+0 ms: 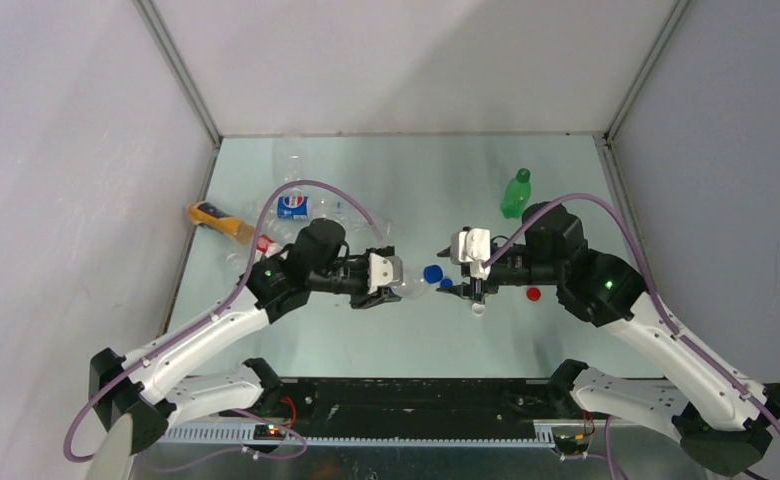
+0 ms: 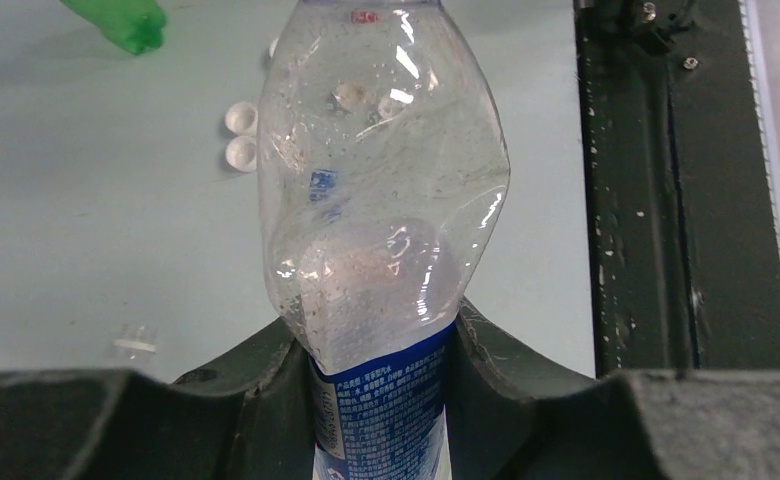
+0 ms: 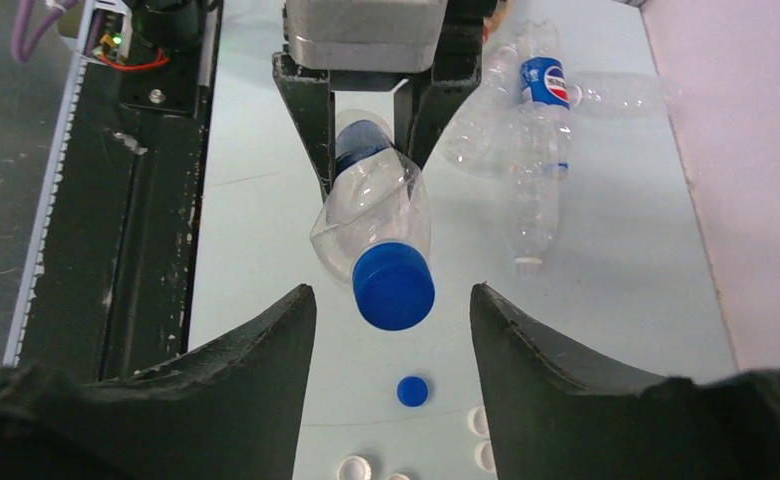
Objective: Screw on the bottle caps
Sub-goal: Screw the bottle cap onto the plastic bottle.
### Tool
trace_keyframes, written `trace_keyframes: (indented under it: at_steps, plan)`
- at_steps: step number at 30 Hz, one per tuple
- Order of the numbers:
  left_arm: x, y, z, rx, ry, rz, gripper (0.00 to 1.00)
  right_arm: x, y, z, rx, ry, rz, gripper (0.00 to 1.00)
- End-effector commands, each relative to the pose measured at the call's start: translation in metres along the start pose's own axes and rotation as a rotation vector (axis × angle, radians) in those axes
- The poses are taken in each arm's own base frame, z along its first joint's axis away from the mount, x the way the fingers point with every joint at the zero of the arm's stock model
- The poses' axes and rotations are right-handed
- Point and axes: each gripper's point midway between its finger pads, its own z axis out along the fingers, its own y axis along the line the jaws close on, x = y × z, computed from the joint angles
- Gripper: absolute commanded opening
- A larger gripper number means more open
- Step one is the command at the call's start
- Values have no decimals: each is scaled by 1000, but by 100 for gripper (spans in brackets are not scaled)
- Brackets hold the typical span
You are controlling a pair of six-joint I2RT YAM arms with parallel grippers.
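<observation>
**Top view.** The left gripper point(image 1: 391, 285) is clamped on the clear bottle point(image 1: 413, 287), which has a blue cap point(image 1: 432, 273) on its mouth at 3 o'clock. The right gripper point(image 1: 476, 290) faces it, but its jaw gap is hard to read here. A green bottle point(image 1: 515, 194) is at 1 o'clock.

**Left wrist view.** The bottle is wedged between the fingers, and the top edge cuts off its neck. White caps point(image 2: 241, 135) lie at 10 o'clock.

**Right wrist view.** The jaws are spread wide and hold nothing, flanking the capped mouth without touching it. More white caps are clipped at 6 o'clock.
</observation>
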Motion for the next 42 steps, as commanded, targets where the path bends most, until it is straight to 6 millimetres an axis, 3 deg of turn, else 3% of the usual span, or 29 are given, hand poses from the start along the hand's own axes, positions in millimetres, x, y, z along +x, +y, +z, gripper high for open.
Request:
trace_keyframes:
  at_steps: [1, 4, 13, 19, 21, 24, 30, 33, 34, 35, 38, 40, 42]
  plan:
    - [-23, -3, -6, 47, -56, 53, 8, -9, 6, 3, -51, -48, -38, 56]
    - [-23, -4, -6, 54, -59, 59, 8, -6, 8, 6, -68, -41, -25, 49]
    - [-25, -8, -8, 65, -73, 70, 8, 1, 11, 14, -99, -21, 3, 45]
    - [-32, -4, -8, 38, -109, 76, 8, 9, 15, 19, -109, 13, 79, 18]
    - [-36, 4, -7, -12, -132, 72, 8, 11, 14, 23, -89, 32, 168, 14]
    - [-46, 26, -6, -161, -173, 86, 10, 19, -1, 30, 39, 82, 344, 0]
    - [-56, 57, -9, -437, -238, 97, 10, 31, -28, 29, 366, 95, 890, 0]
    - [-53, 55, -4, -535, -245, 130, 10, 42, -31, 27, 506, 89, 1197, 0]
    - [-58, 63, -10, -605, -261, 143, 11, 45, -34, 26, 548, 86, 1240, 0]
    - [-52, 58, -6, -618, -253, 150, 12, 46, -34, 26, 580, 78, 1307, 0]
    - [-48, 64, -8, -712, -242, 153, 12, 47, -42, 23, 660, 46, 1340, 0]
    - [-43, 64, -7, -725, -222, 134, 11, 32, -49, 23, 622, -9, 1247, 1]
    - [-36, 63, -6, -721, -199, 119, 10, 18, -54, 16, 578, -37, 1072, 15]
